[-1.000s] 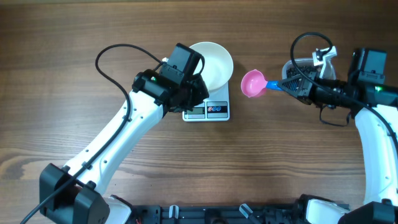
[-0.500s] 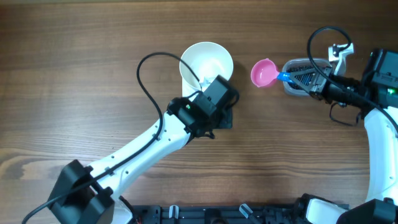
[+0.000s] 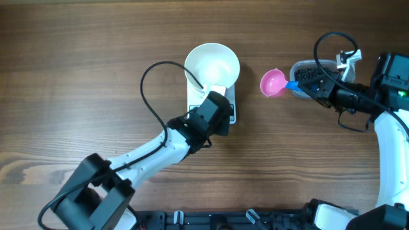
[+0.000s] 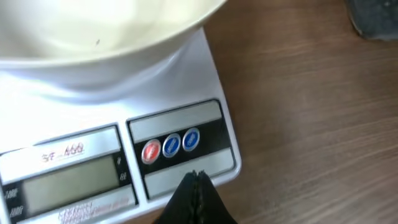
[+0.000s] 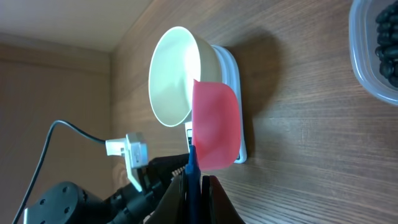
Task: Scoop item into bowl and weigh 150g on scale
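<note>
The left end effector [image 4: 198, 186], clenched on nothing, has swung round to the front of the scale [image 4: 186, 115], its tip just short of the buttons [image 4: 171, 145]. This is probably a tare press, though the display is unreadable. The white bowl [image 3: 212, 64] sits empty on the scale. The right end effector [image 5: 193, 183] grasps the empty pink scoop [image 3: 273, 83], drawn back toward the tub [image 3: 295, 67] of black beads [image 3: 311, 75].

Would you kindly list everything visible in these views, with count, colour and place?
bowl: one, white, on the scale, looks empty
scale: one, white with red and blue buttons, mid-table
scoop: one, pink with blue handle, between bowl and tub, looks empty
beads: many, black, in the tub
tub: one, clear plastic, right side of the table
table: one, brown wood, under everything
left gripper: one, black, shut, at the scale's front edge
right gripper: one, black, shut on the scoop's handle, by the tub
</note>
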You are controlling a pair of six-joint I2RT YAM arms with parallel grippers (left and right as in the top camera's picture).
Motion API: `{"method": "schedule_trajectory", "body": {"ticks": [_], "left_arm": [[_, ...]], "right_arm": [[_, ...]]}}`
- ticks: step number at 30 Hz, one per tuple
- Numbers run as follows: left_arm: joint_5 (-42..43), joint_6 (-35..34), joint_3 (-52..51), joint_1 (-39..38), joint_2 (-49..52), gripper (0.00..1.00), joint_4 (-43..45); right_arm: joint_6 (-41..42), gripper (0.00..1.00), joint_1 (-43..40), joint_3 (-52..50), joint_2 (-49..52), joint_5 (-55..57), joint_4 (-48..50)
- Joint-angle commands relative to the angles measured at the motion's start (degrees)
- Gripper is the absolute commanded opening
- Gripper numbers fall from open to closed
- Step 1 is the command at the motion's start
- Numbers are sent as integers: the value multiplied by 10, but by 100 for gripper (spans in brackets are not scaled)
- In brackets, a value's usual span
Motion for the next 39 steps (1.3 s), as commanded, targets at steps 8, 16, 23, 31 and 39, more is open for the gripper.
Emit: {"method": "schedule_trajectory", "body": {"ticks": [8, 16, 23, 31, 39], "left_arm": [[-53, 44, -5, 2, 81, 4, 79], [-85, -1, -5, 4, 82, 4, 74], [-92, -18, -5, 5, 82, 4, 59], [-96, -18, -5, 5, 84, 4, 52], [-91, -18, -5, 5, 110, 4, 61]], "right_arm": [[-3, 4, -2, 10, -11, 29, -22], [-4, 4, -1, 10, -11, 25, -27], [-4, 4, -1, 10, -11, 25, -28], [-5, 4, -1, 10, -11, 25, -31], [-5, 4, -1, 10, -11, 25, -33]]}}
